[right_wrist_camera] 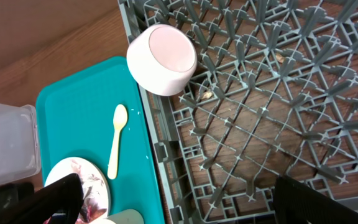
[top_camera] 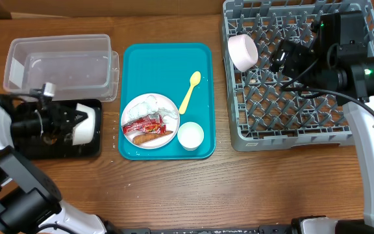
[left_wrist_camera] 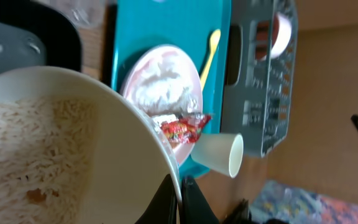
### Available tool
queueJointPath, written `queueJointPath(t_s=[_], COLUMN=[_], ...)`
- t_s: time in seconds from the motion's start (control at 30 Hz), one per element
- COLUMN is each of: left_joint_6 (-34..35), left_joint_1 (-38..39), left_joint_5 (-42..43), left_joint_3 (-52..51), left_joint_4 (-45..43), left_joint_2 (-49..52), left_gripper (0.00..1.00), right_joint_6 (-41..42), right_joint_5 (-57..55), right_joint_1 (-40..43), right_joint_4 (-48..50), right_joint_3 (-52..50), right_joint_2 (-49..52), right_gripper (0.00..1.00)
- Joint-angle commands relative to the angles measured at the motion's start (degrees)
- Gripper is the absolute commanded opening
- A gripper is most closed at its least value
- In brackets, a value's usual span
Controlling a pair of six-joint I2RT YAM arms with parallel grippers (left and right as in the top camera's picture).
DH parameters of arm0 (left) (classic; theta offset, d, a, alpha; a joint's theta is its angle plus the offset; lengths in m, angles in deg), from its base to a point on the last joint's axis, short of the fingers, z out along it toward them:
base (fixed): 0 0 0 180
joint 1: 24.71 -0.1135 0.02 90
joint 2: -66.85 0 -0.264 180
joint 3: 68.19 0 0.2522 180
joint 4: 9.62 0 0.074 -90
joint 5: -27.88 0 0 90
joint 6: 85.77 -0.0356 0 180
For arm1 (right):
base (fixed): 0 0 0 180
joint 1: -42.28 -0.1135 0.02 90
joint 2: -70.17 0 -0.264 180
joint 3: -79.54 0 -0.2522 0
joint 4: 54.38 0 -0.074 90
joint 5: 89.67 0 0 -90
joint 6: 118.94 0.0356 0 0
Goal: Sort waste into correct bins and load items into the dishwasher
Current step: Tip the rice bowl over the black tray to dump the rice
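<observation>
My left gripper (top_camera: 75, 121) is shut on the rim of a white bowl (top_camera: 86, 123), tipped on its side over the black bin (top_camera: 63, 148). In the left wrist view the bowl (left_wrist_camera: 73, 155) holds white rice, and the fingers (left_wrist_camera: 180, 199) pinch its rim. My right gripper (top_camera: 284, 57) is open and empty above the grey dish rack (top_camera: 291, 123); its fingers (right_wrist_camera: 185, 205) are spread wide. A pink bowl (top_camera: 242, 52) lies on its side at the rack's left edge and also shows in the right wrist view (right_wrist_camera: 163, 59).
A teal tray (top_camera: 203, 71) holds a white plate (top_camera: 149, 120) with crumpled tissue and a red wrapper, a yellow spoon (top_camera: 190, 91) and a white cup (top_camera: 190, 135). A clear plastic container (top_camera: 60, 65) stands behind the black bin.
</observation>
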Motion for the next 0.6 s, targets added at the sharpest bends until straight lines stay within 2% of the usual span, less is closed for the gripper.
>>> queueJointPath(t_s=[0.0, 0.13, 0.3, 0.57], left_joint_6=[-1.09, 0.04, 0.48, 5.64], left_joint_1=[-1.60, -1.84, -1.90, -3.69], left_joint_5=[6.78, 9.11, 17.16, 26.91], left_joint_3=[-2.32, -3.37, -3.43, -3.43], left_joint_4=[-2.40, -3.91, -3.80, -3.63], left_joint_2=[-1.68, -1.68, -1.68, -1.68], left_gripper=[0.04, 0.04, 0.04, 0.04], right_joint_6=[-0.13, -0.13, -0.13, -0.15], right_joint_5=[-0.31, -0.28, -0.11, -0.13], right_joint_1=[0.17, 0.17, 0.15, 0.13], right_joint_4=[0.31, 0.24, 0.33, -0.13], right_joint_3=[0.70, 0.70, 0.70, 0.70], right_joint_2=[-0.37, -0.37, -0.37, -0.37], right_gripper=[1.00, 1.00, 1.00, 1.00])
